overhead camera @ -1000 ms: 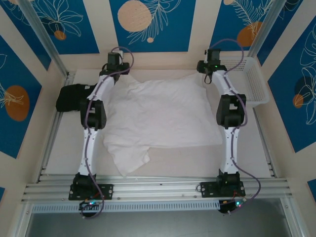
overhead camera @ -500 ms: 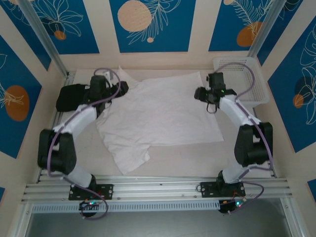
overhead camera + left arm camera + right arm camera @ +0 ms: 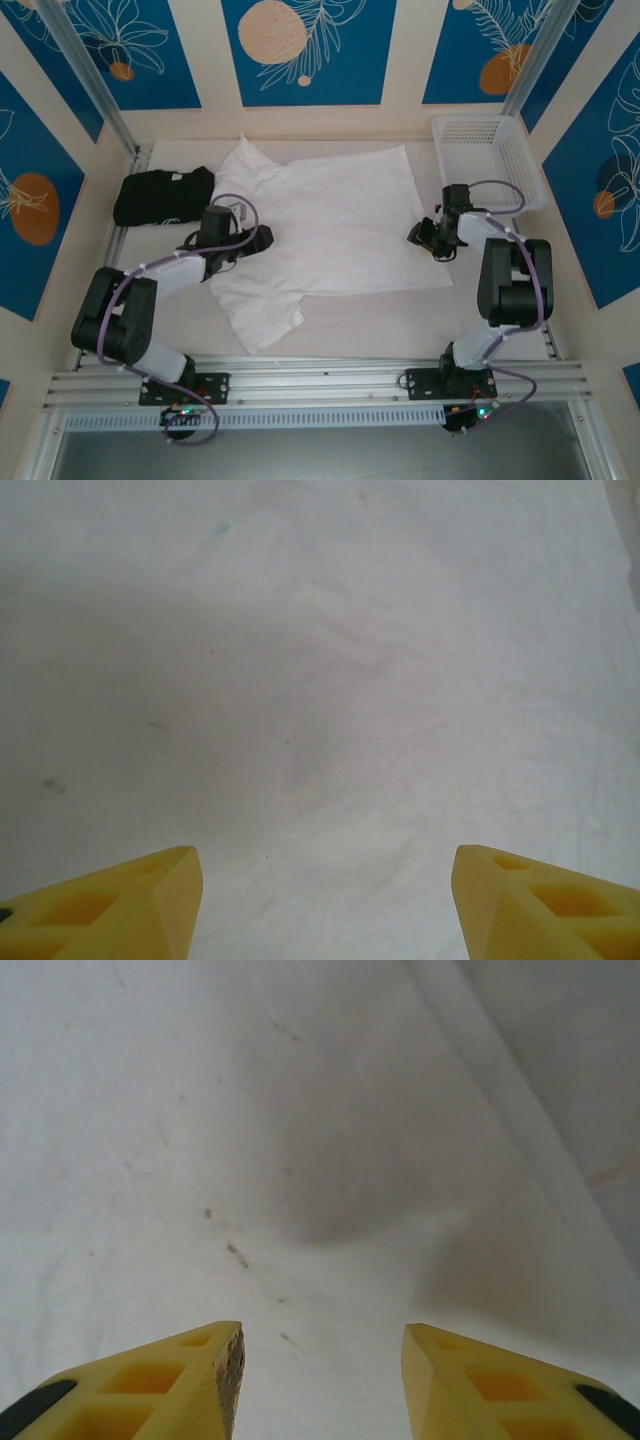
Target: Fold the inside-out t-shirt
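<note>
The inside-out t-shirt (image 3: 330,220) lies spread on the table, white and wrinkled, with one sleeve at the far left and another toward the near left. My left gripper (image 3: 262,238) hovers low over the shirt's left edge. In the left wrist view the left gripper (image 3: 325,905) is open, its yellow fingertips (image 3: 150,900) wide apart over white fabric (image 3: 330,680) with nothing between them. My right gripper (image 3: 418,235) sits at the shirt's right edge. In the right wrist view the right gripper (image 3: 322,1380) is open above the cloth (image 3: 300,1140), holding nothing.
A folded black garment (image 3: 160,195) lies at the far left of the table, just beyond the left arm. A white plastic basket (image 3: 490,160) stands at the far right. Metal rails (image 3: 320,380) run along the near edge by the arm bases.
Both arms have pulled back from the far edge to the shirt's sides. The shirt's far corners have been let go, and it now lies flatter with the far-left sleeve showing.
</note>
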